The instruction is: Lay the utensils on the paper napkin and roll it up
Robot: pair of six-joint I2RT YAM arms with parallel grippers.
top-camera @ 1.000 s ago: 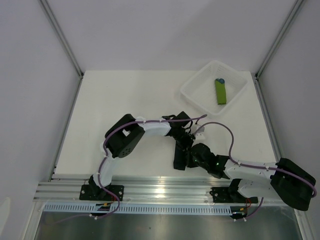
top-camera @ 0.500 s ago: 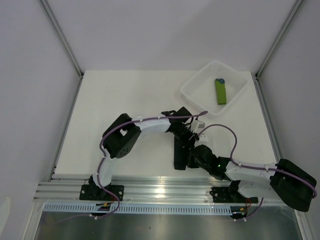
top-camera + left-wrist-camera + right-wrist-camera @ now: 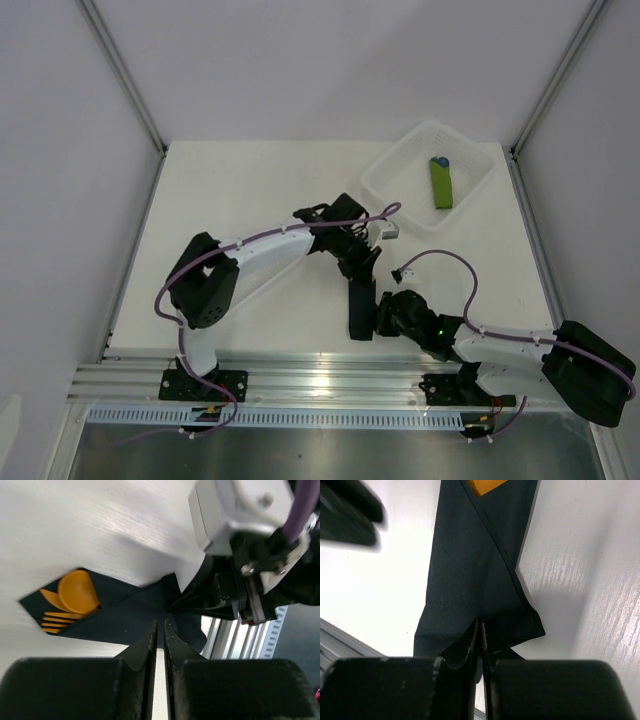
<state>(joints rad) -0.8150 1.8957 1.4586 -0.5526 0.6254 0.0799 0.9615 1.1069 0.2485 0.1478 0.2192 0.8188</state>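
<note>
Black paper napkin (image 3: 470, 555) wraps orange plastic utensils (image 3: 70, 600) on table (image 3: 250, 190). Right jaws pinch its end, likely anchoring; left jaws near-shut, grip unclear.

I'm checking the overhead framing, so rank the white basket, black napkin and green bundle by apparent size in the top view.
Largest: white basket.
Next: black napkin, partly hidden.
Smallest: green bundle, only slightly smaller.

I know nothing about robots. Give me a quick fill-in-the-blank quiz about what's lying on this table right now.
1. The utensils peeking out of the wrap are ___ in colour.
2. The paper napkin folded around them is ___.
3. The rolled bundle in the white basket is mostly ___.
Missing words: orange; black; green.
</note>
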